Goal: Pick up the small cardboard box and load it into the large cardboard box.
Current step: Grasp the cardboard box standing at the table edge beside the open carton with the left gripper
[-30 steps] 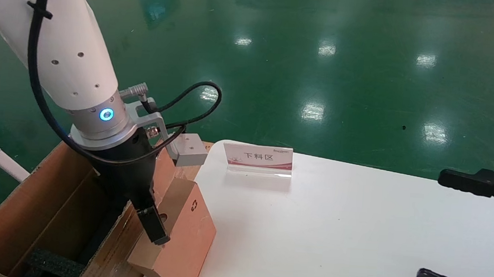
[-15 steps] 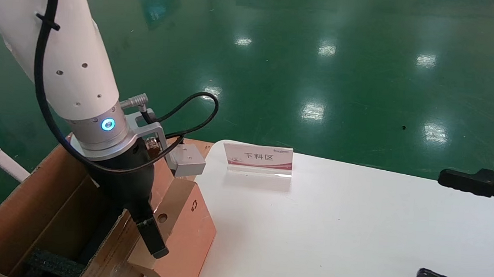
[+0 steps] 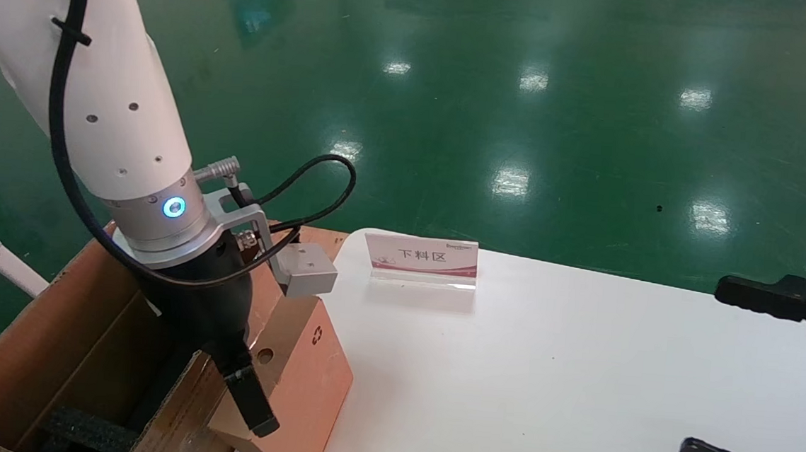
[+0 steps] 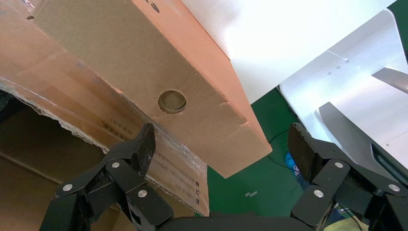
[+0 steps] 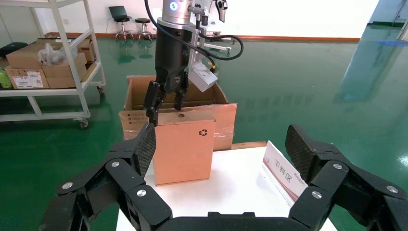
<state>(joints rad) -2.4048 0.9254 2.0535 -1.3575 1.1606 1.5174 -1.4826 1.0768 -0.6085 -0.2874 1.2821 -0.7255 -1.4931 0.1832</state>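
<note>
The small cardboard box (image 3: pixel 304 375) stands on edge at the white table's left edge, with its recycling symbol and round hole showing. It leans beside the large cardboard box (image 3: pixel 69 330), whose black foam shows inside. My left gripper (image 3: pixel 250 408) is open and points down over the small box's top edge at its near end, holding nothing. The left wrist view shows the small box (image 4: pixel 144 57) with its hole, the carton's taped flap (image 4: pixel 168 166), and my wide-open left gripper (image 4: pixel 222 147). My right gripper (image 3: pixel 709 368) is open and parked at the table's right side.
A sign card (image 3: pixel 420 259) stands at the back of the white table (image 3: pixel 541 377). The green floor lies beyond. In the right wrist view a shelf trolley (image 5: pixel 48 62) with boxes stands behind the large carton (image 5: pixel 222 115).
My left gripper has moved slightly toward the small box's near end. The box and the right arm have not moved.
</note>
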